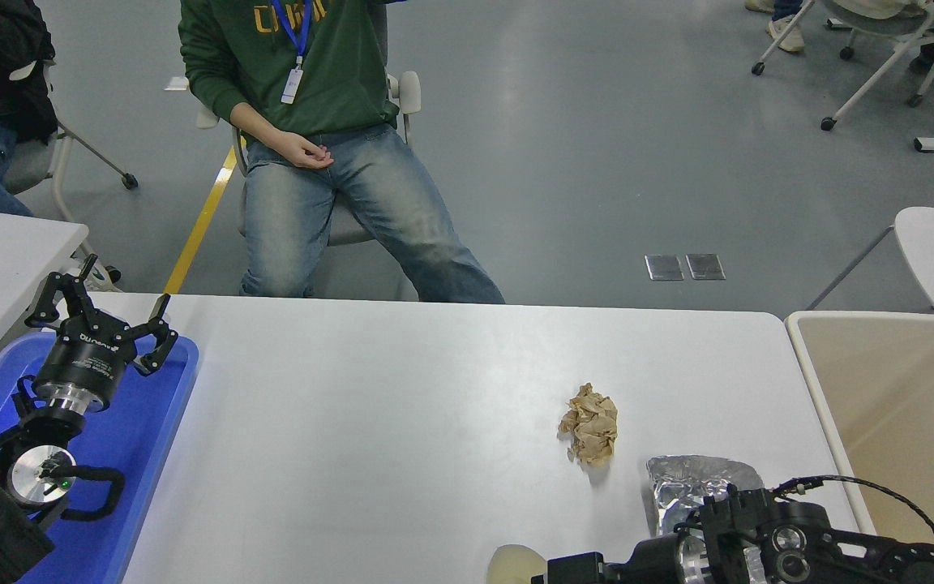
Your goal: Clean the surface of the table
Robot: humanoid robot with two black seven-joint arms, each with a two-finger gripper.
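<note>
The white table surface (402, 422) spans the middle of the view. A crumpled brown paper ball (590, 423) lies on it right of centre. A silver foil bag (690, 487) lies nearer the front right, its near part hidden by my right arm. A cream rounded object (511, 565) shows at the bottom edge. My right gripper (568, 568) lies low along the bottom edge, pointing left, right beside the cream object. My left gripper (106, 307) is parked open and empty over the blue tray.
A shallow blue tray (151, 454) sits at the table's left end. A beige bin (897, 405) stands off the right end. A person in a green top (313, 146) sits at the far side, hands off the table.
</note>
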